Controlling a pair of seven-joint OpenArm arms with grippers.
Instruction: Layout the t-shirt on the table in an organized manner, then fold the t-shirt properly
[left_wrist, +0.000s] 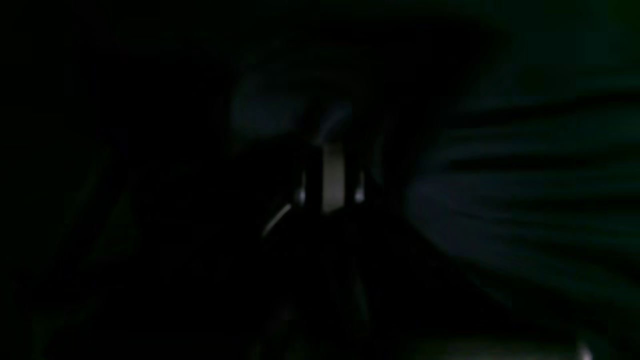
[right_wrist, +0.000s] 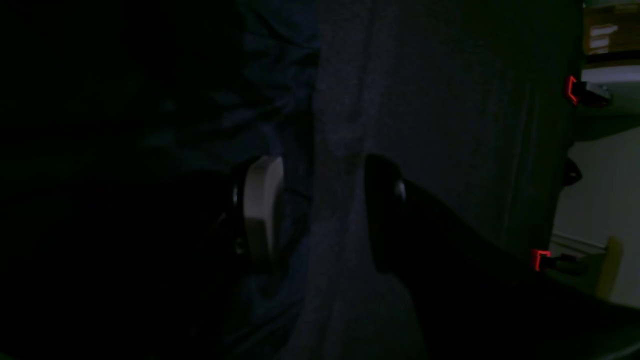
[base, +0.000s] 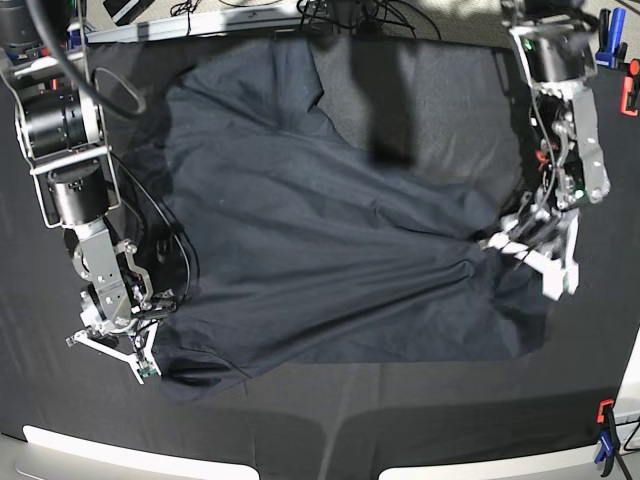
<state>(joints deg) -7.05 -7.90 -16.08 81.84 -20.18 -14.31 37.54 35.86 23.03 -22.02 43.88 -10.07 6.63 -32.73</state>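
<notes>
The dark navy t-shirt (base: 320, 240) lies spread and wrinkled across the black table (base: 430, 110). My left gripper (base: 497, 243) sits at the shirt's right edge, shut on the cloth, and creases fan out from it. The left wrist view is very dark; it shows the left gripper (left_wrist: 332, 150) with its jaws together and blurred cloth (left_wrist: 525, 200) beside it. My right gripper (base: 150, 355) is at the shirt's near left corner. There the right gripper (right_wrist: 322, 210) is open, its pale pad (right_wrist: 262, 210) on the t-shirt (right_wrist: 270, 75) and its dark finger over the table (right_wrist: 450, 125).
Red clamps (right_wrist: 570, 90) (right_wrist: 540, 260) hold the tablecloth's edge. Another red clamp (base: 630, 90) is at the far right and a blue one (base: 603, 450) at the near right. Cables (base: 330, 10) run along the back. The table's pale rim (base: 130, 445) marks the front.
</notes>
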